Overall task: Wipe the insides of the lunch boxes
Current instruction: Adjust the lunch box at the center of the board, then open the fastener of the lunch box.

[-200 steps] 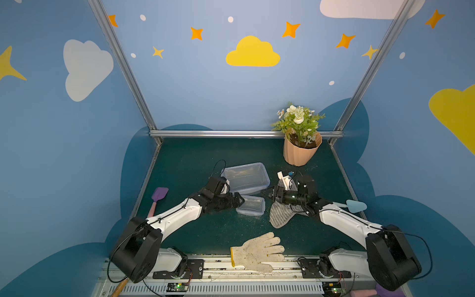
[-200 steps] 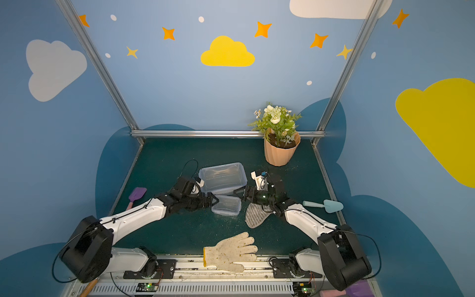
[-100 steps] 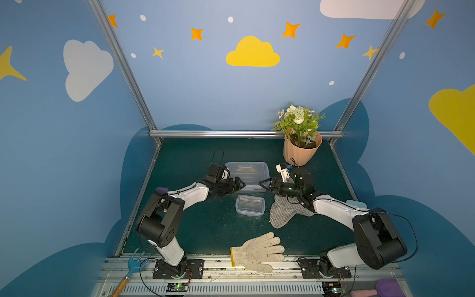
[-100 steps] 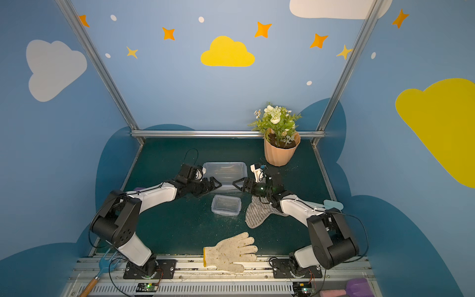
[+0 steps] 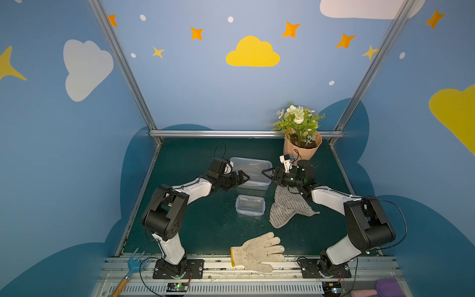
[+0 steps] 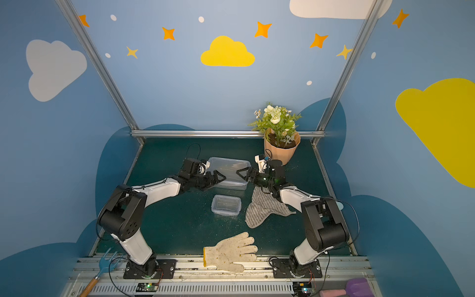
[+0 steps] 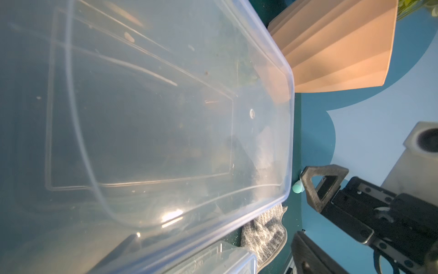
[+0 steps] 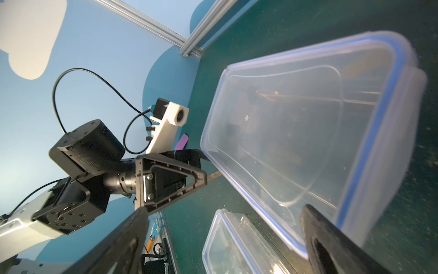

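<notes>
One large lunch box (image 5: 253, 164), one small lunch box (image 5: 250, 205), one cloth (image 5: 285, 208), left claw (image 5: 245, 177) and right claw (image 5: 267, 174) released

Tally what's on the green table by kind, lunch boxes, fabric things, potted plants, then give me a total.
Lunch boxes: 2, the large lunch box and the small lunch box
Fabric things: 2, the grey cloth and the white glove
Potted plants: 1, the potted plant
Total: 5
</notes>
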Available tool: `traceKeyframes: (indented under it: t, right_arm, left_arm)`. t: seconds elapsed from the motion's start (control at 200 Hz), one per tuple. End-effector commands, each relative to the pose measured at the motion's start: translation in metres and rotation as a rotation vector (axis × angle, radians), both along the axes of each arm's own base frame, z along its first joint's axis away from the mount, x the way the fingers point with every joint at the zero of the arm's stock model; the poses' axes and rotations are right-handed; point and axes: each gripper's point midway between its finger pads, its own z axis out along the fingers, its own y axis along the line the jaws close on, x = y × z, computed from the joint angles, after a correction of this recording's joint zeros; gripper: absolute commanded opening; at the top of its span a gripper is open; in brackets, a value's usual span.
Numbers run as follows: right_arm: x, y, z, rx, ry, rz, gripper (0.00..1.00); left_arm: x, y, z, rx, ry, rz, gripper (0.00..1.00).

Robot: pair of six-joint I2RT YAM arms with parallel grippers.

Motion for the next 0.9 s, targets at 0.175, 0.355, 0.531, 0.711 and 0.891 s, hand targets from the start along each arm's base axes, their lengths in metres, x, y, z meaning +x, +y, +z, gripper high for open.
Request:
traceKeyframes:
  t: [0.175, 0.355, 0.531, 0.711, 0.891]
  right_arm:
    - [-0.047, -0.001, 0.035, -0.023, -0.063, 0.074, 0.98]
    - [-0.083, -0.014, 0.012, -0.047, 0.0, 0.044, 0.98]
    - [-0.103, -0.021, 0.0, -0.041, 0.046, 0.025, 0.98]
    - [-0.12, -0.029, -0.019, -0.066, 0.098, 0.008, 0.97]
    - [-0.123, -0.016, -0.041, -0.031, 0.121, 0.046, 0.8]
  left_arm:
    - [-0.04, -0.001, 0.017, 0.124, -0.028, -0.075, 1.0]
    - [-0.06, 0.009, 0.0, 0.206, 0.012, -0.083, 1.0]
    - [-0.063, 0.016, -0.017, 0.237, 0.039, -0.057, 1.0]
    - [-0.069, 0.012, -0.01, 0.196, 0.027, -0.066, 1.0]
    - [-0.083, 0.004, -0.018, 0.204, 0.032, -0.101, 1.0]
